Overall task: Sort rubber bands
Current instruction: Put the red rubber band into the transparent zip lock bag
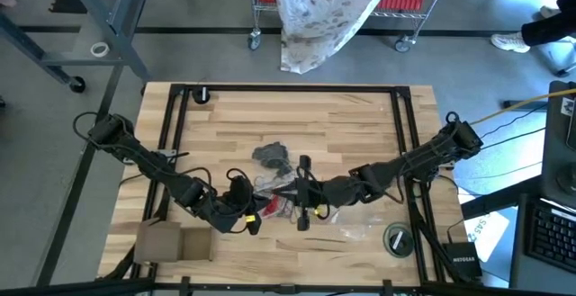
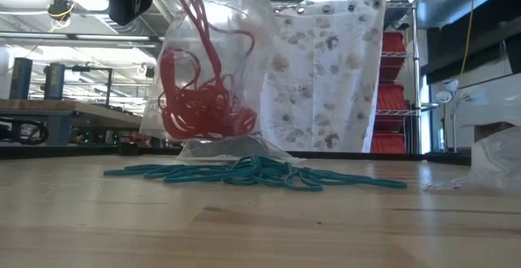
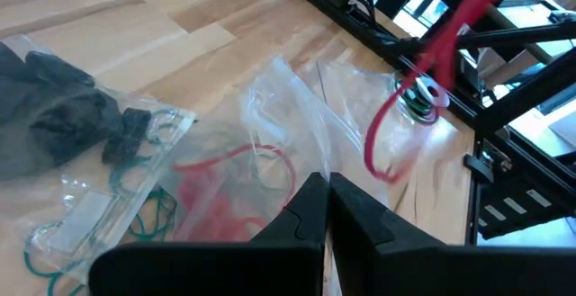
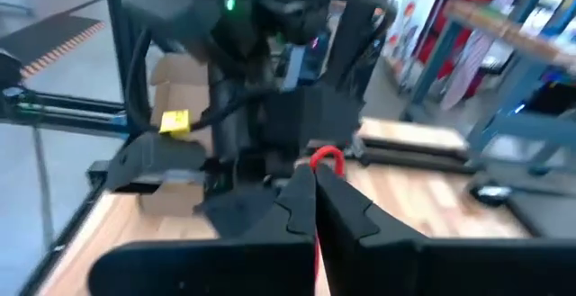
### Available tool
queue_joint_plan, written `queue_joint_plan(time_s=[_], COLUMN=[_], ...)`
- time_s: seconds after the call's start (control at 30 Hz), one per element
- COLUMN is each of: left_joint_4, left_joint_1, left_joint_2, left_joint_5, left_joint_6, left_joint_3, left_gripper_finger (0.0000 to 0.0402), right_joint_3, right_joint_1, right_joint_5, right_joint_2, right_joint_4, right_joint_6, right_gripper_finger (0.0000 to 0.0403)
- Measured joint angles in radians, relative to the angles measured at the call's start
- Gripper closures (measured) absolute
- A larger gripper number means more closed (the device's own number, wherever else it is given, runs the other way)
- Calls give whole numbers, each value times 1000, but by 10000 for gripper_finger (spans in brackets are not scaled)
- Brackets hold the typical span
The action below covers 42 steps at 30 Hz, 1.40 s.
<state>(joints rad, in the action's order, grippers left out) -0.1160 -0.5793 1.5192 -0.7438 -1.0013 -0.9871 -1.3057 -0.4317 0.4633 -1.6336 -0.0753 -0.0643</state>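
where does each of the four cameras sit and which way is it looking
High view: above the wooden table, looking straight down; both dark arms meet mid-table.
Low view: at tabletop height, looking level across at the clear plastic bag of red rubber bands above teal rubber bands; a dark arm part at the top.
Left wrist view: on the left arm, past the shut left gripper at bags on the table.
Right wrist view: on the right arm, past the shut right gripper toward the left arm.
Shared: low and left wrist views both show the red bands in the bag.

Red rubber bands [image 2: 199, 97] bunch inside a lifted clear bag; teal rubber bands [image 2: 260, 173] sprawl on the table.
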Motion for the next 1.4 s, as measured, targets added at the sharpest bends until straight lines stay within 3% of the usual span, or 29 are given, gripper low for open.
queue_joint_plan(time_s=[0.37,1.03,1.2,1.4], left_joint_4=[-1,2,2,4], left_joint_1=[-2,-3,-3,-3], left_joint_2=[-3,-12,-13,-26], left_joint_5=[0,1,1,1], left_joint_6=[-10,-14,-14,-13], left_joint_3=[0,0,0,0], left_gripper_finger=[401,401,401,401], right_joint_3=[-30,-30,-30,-31], right_joint_1=[-47,-50,-37,-41], right_joint_5=[138,135,192,114], right_joint_2=[2,-36,-43,-58], right_joint_4=[57,72,69,109], right_joint_6=[-77,-76,-98,-97], right_gripper_finger=[402,402,402,402])
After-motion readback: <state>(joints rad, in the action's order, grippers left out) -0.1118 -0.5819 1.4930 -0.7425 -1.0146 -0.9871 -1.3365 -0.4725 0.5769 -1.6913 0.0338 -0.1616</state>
